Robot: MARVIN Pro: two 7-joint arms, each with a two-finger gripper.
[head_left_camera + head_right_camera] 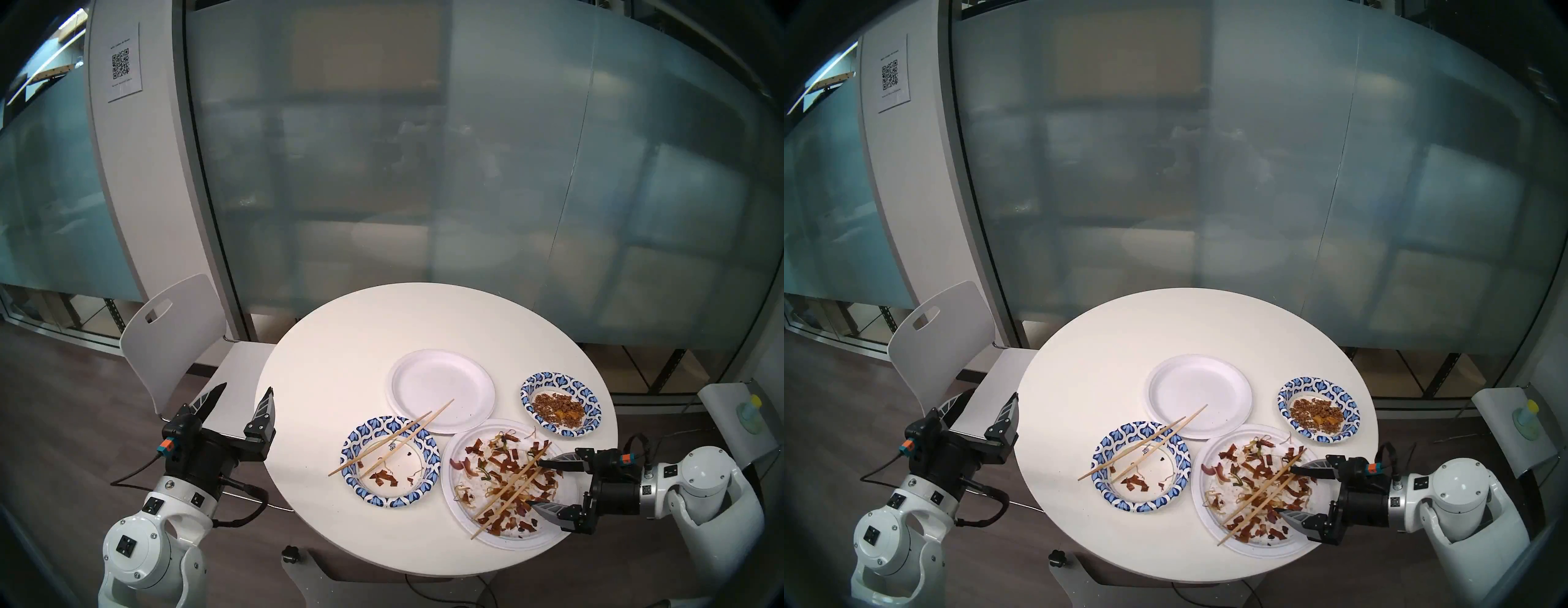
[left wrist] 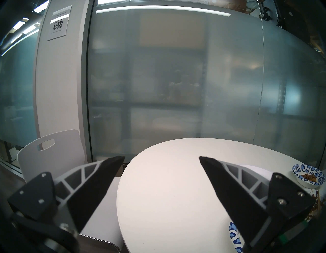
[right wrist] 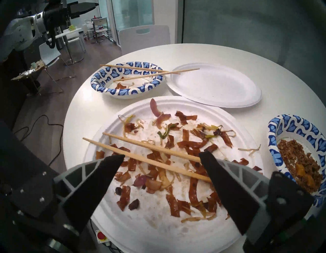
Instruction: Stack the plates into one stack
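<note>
White food-strewn plate (image 1: 462,505) beneath spread right end effector (image 1: 535,484).

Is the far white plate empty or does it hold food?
Nearly empty: the far white plate shows a bare surface with only tiny specks, though one chopstick tip overlaps its rim.

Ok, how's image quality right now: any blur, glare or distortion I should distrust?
Head views: sharp on the table, fisheye bends the glass wall, dark rim. Left wrist: ceiling-light glare on the glass, the left gripper in focus. Right wrist: the dirty white plate crisp, the background room dim.
</note>
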